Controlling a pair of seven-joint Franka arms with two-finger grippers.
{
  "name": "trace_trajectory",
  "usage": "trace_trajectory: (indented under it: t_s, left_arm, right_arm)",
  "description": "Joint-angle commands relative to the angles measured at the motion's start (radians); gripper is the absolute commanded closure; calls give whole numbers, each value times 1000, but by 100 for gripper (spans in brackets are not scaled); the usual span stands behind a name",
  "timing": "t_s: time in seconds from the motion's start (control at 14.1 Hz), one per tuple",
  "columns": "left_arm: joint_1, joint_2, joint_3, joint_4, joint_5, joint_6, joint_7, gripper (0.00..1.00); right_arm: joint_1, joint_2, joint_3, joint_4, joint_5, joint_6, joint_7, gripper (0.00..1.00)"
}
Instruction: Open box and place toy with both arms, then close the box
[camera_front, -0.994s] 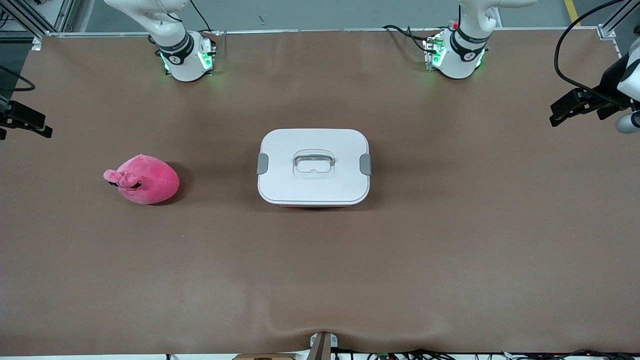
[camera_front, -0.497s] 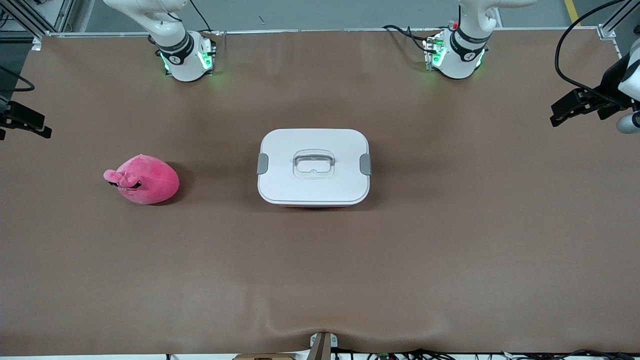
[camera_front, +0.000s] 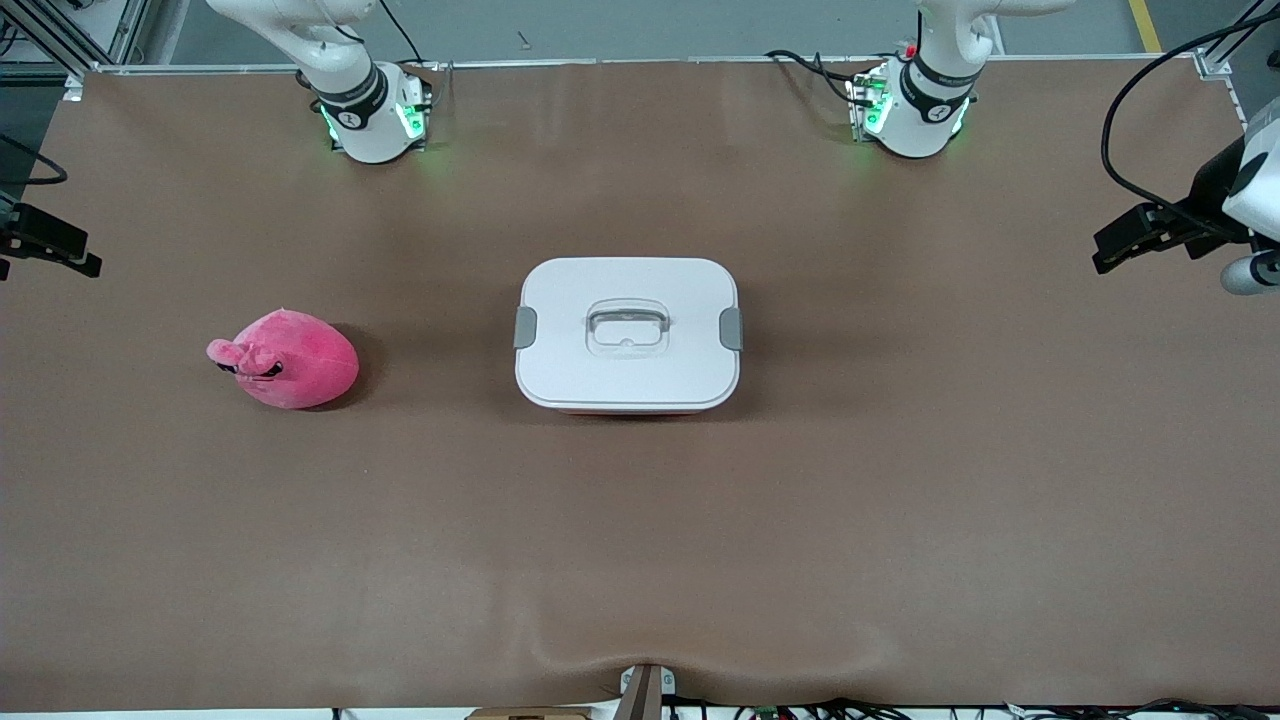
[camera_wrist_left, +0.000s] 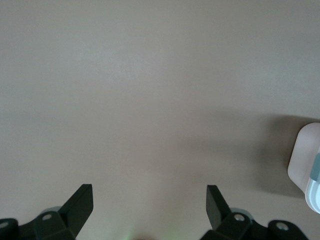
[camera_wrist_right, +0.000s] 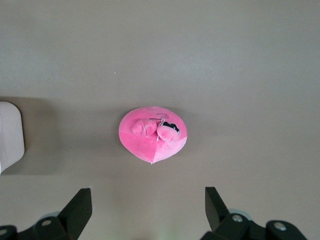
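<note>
The box is seen at the middle of the brown desk, its white lid shut and both grey clips down. The toy is lain on the desk well apart from the box, toward the right arm's end. The right gripper is held above the toy, its fingers spread wide and empty. The left gripper is held over bare desk near the box's end toward the left arm, fingers likewise wide apart, nothing gripped.
</note>
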Motion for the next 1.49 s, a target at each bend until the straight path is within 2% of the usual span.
trace_trajectory:
  t_s: [0.0, 0.21, 0.57, 0.85, 0.99, 1.28, 1.35, 1.42]
  left_arm:
    - [4, -2, -7, 0, 5, -1, -86, 0]
    - [-6, 10, -14, -4, -5, -7, -161, 0]
    - [-20, -1, -90, -61, -7, -8, -367, 0]
    - [-20, 2, -217, -110, -10, 77, -650, 0]
    - [-20, 15, -285, -131, -13, 139, -807, 0]
    - [-28, 94, -403, -122, -13, 203, -1081, 0]
    - [-29, 119, -434, -119, -13, 232, -1164, 2]
    - [-32, 137, -460, -118, -12, 263, -1247, 10]
  right_arm:
    - [4, 12, 1, 1, -6, 16, 4, 0]
    - [4, 12, 1, -45, -5, 74, 4, 0]
    - [27, 17, 4, -252, 9, 289, 4, 0]
    - [37, 23, 3, -424, 11, 497, 5, 0]
    - [40, 70, 3, -485, 11, 605, 7, 0]
    - [37, 118, 3, -505, 11, 605, 7, 0]
    - [37, 124, 1, -519, 11, 604, 10, 0]
    - [37, 127, 3, -531, 11, 602, 16, 0]
